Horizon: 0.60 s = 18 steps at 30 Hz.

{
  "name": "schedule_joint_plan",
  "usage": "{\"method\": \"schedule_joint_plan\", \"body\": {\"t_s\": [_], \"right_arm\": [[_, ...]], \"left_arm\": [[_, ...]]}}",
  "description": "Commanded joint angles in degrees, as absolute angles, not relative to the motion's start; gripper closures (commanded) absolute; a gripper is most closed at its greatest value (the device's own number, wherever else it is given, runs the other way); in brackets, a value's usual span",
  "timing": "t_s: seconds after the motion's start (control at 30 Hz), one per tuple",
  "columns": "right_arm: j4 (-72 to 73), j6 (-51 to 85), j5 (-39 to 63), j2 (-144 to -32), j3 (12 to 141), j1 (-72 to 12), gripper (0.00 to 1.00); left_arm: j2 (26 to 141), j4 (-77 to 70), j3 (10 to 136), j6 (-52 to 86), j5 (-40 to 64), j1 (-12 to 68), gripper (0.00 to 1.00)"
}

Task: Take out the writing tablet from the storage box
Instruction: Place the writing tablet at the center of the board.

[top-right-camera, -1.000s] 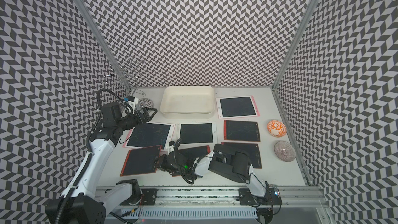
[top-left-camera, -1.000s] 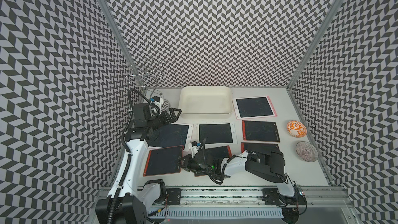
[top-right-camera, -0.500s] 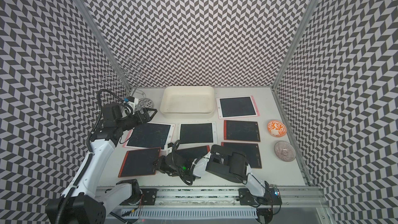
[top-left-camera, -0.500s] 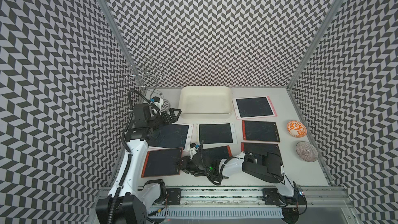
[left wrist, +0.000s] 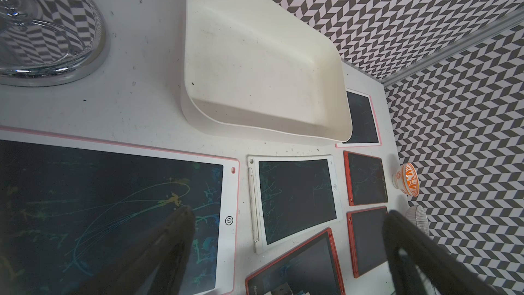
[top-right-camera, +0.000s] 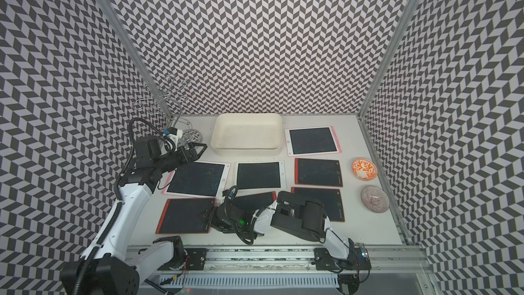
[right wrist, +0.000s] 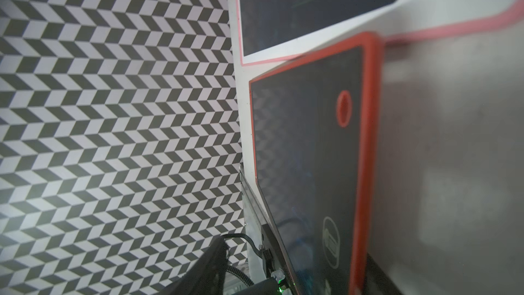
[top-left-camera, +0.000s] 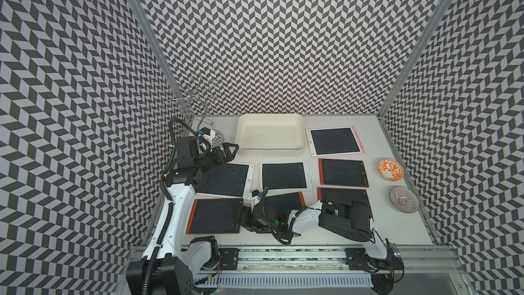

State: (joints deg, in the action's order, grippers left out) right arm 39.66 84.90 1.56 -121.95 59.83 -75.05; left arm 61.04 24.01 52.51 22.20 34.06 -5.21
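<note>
Tablet set down, grip slack.
The red-framed black writing tablet (top-left-camera: 214, 215) lies flat, its edge between the right gripper's (top-left-camera: 240, 217) parted jaws, likely set there so it overlaps nothing. The cream-white plastic storage box (top-left-camera: 269, 151) stands empty just ahead of the left gripper (top-left-camera: 230, 152), whose fingers are spread wide and hold nothing.

The white table (top-left-camera: 402, 231) fills the lower middle of both top views. At its upper centre sits the cream storage box (top-left-camera: 269, 151), with a small pink-edged tablet (top-left-camera: 334, 141) just right of it. In the row below lie a large pink-edged tablet (top-left-camera: 224, 178), a white tablet (top-left-camera: 283, 175) and a red tablet (top-left-camera: 343, 172). Lowest come the lower-left red tablet (top-left-camera: 212, 216), the lower-centre red tablet (top-left-camera: 283, 201) and the lower-right red tablet (top-left-camera: 340, 192), the last two partly hidden. By the right edge stand an orange-patterned bowl (top-left-camera: 390, 169) and a ribbed glass bowl (top-left-camera: 403, 202). At upper left in a top view stands a wire stand's chrome base (top-right-camera: 192, 137).
</note>
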Motion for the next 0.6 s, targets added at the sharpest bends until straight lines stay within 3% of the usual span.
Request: {"method": "schedule_joint_plan", "body": {"t_s": [0.0,0.1,0.13,0.57], "right_arm": [[40.1,85.0,-0.2,-119.2,59.3,-75.2,0.25],[38.4,84.4,-0.9,-118.6,59.8,-75.3,0.02],[37.9,84.2,-1.0,-118.4,59.8,-75.3,0.0],[26.1,82.1,-4.0,-112.9,60.4,-76.5,0.01]], "left_arm": [[59.9,22.9,51.9,22.3,33.7,-4.9,0.01],[60.0,22.9,51.9,22.2,33.6,-5.0,0.01],[60.0,23.0,52.0,22.2,33.5,-5.0,0.01],[60.9,23.3,52.7,22.3,32.8,-5.0,0.01]]}}
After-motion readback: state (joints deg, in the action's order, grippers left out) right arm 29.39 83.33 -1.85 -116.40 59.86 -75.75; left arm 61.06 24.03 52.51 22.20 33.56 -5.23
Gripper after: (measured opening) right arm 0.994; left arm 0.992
